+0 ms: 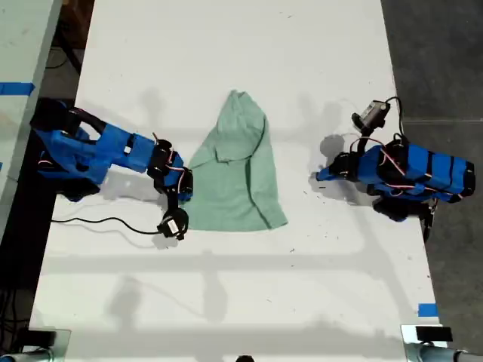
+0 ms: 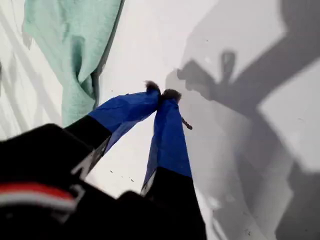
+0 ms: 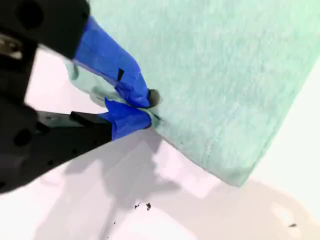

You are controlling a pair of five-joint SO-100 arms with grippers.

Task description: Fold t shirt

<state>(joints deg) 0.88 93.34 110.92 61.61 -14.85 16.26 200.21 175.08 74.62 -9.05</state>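
Observation:
The pale mint-green t shirt [image 1: 238, 170] lies wrinkled and partly folded on the white table [image 1: 241, 286], narrow at the far end and wide at the near end. My second gripper [image 3: 150, 107] is shut on the t shirt [image 3: 220, 75] at its edge, one finger on top of the cloth and one beneath. In the exterior view this gripper [image 1: 183, 190] sits at the shirt's left side. My first gripper [image 2: 162, 95] is shut on nothing above bare table, with the t shirt [image 2: 75, 45] off to one side. That gripper [image 1: 320, 178] is right of the shirt in the exterior view.
A black cable [image 1: 98, 221] trails from the second arm across the table. Blue tape [image 1: 427, 309] marks the near right corner in the exterior view. Dark floor [image 1: 445, 68] borders the table's right edge, and another pale surface [image 1: 23, 45] stands at the left.

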